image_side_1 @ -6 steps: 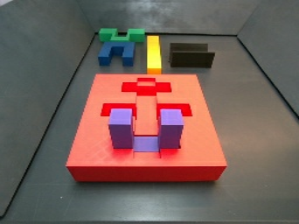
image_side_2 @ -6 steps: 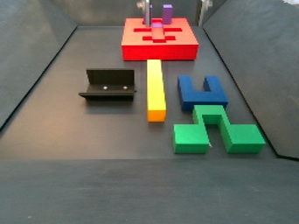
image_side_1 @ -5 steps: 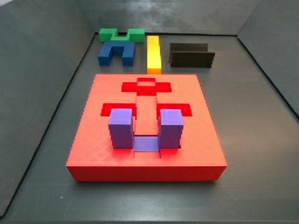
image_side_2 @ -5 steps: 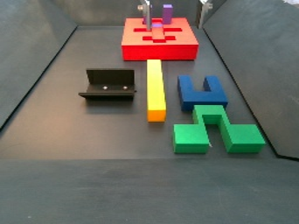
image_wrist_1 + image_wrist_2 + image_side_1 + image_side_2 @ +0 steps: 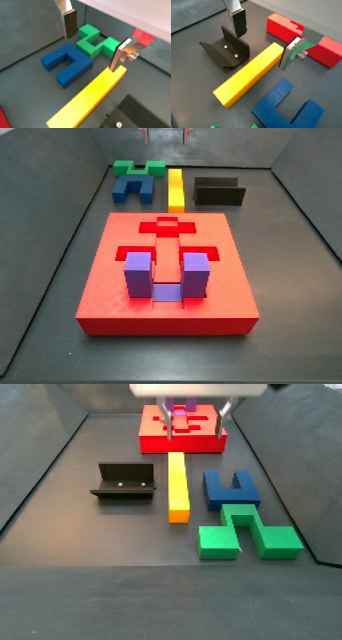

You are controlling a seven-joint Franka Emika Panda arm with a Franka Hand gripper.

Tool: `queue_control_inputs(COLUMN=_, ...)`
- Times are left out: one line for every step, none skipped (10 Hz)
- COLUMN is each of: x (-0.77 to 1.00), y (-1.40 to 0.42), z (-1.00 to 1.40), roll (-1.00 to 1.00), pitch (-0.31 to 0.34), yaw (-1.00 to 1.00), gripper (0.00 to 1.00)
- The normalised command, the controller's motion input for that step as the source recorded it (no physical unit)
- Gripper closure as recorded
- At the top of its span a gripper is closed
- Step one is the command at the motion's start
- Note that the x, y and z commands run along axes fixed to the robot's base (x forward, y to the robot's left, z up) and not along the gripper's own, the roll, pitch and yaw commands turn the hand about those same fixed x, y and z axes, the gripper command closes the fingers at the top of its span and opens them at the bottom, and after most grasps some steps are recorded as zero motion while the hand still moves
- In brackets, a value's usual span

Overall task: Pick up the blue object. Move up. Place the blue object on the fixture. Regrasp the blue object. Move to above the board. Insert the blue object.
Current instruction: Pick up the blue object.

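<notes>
- The gripper (image 5: 93,41) hangs above the floor with its two silver fingers (image 5: 69,23) spread wide apart and nothing between them; in both wrist views only the floor and the pieces below show in the gap (image 5: 264,39).
- The yellow bar (image 5: 178,485) serves as landmark: it lies flat on the dark floor, and the gripper is over its middle, towards the blue object.
- The blue object (image 5: 229,487) lies flat on the floor just beside the yellow bar, on the side away from the fixture; no finger touches it (image 5: 67,61).
- A green block (image 5: 247,530) lies against the blue object's base end, also beside the yellow bar (image 5: 138,169).
- The fixture (image 5: 123,481) stands on the bar's other side, near it but apart (image 5: 226,50).
- The board (image 5: 167,278) lies beyond one end of the yellow bar, with a purple U-shaped block (image 5: 168,276) standing upright in one of its recesses.
</notes>
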Motion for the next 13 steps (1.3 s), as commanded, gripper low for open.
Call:
queue_control_inputs(x=-0.01, y=-0.09, z=-0.76, roll=-0.08, pitch=-0.151, yaw=0.0, gripper=0.0)
queue_control_inputs(x=0.0, y=-0.14, z=-0.71, roll=-0.08, pitch=-0.141, yaw=0.0, gripper=0.0)
queue_control_inputs(x=0.0, y=-0.13, z=-0.64, roll=-0.1, pitch=-0.144, yaw=0.03, gripper=0.0)
queue_control_inputs(x=0.0, y=-0.13, z=-0.6, roll=-0.11, pitch=-0.14, yaw=0.03, gripper=0.0)
queue_control_inputs(x=0.0, y=-0.12, z=-0.61, roll=-0.09, pitch=-0.137, yaw=0.03, gripper=0.0)
queue_control_inputs(x=-0.02, y=-0.11, z=-0.55, roll=-0.1, pitch=-0.124, yaw=0.0, gripper=0.0)
queue_control_inputs(x=-0.13, y=-0.08, z=-0.4, roll=-0.08, pitch=-0.084, yaw=0.0, gripper=0.0)
queue_control_inputs(x=-0.34, y=-0.05, z=-0.31, roll=-0.07, pitch=-0.084, yaw=-0.01, gripper=0.0)
queue_control_inputs(x=-0.57, y=-0.01, z=-0.23, roll=-0.08, pitch=-0.09, yaw=-0.16, gripper=0.0)
queue_control_inputs(x=-0.64, y=-0.01, z=-0.16, roll=-0.08, pitch=-0.096, yaw=-0.23, gripper=0.0)
queue_control_inputs(x=-0.63, y=-0.03, z=-0.13, roll=-0.11, pitch=-0.117, yaw=-0.23, gripper=0.0)
queue_control_inputs(x=-0.45, y=-0.07, z=-0.16, roll=-0.13, pitch=-0.151, yaw=-0.15, gripper=0.0)
queue_control_inputs(x=-0.15, y=-0.07, z=-0.21, roll=-0.1, pitch=-0.151, yaw=-0.02, gripper=0.0)
